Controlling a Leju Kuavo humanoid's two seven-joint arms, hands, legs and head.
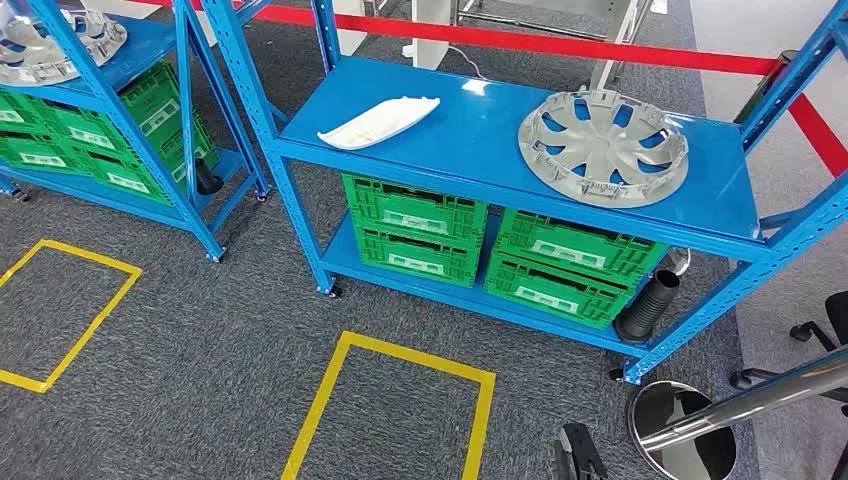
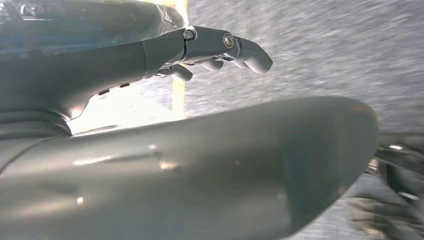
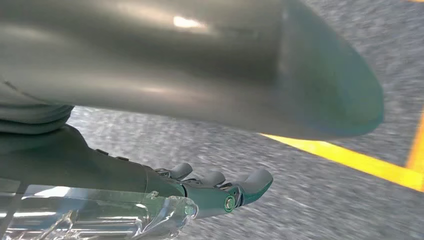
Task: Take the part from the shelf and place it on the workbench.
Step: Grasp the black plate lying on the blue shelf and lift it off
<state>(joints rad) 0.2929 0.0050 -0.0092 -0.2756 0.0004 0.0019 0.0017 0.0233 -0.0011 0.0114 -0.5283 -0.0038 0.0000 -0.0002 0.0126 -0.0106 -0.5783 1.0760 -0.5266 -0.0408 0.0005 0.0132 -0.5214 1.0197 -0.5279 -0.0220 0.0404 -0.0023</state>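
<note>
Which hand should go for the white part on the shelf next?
Left, tentatively. The white part lies left of centre on the blue shelf, the hubcap at right. Both the left hand and right hand hang empty over carpet.

Bare blue shelf top (image 1: 470, 130) between white part (image 1: 379, 122) and hubcap (image 1: 603, 146), seemingly unobstructed above.

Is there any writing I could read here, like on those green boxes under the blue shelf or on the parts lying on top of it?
No text here can be read.
White labels on the green crates: printed, but too small and blurred to read.
Labels on the green crates of the other rack: the same, unreadable.
Grey wheel cover: no writing visible.
White part: no writing visible.
Yellow floor outlines: plain tape, no words.
</note>
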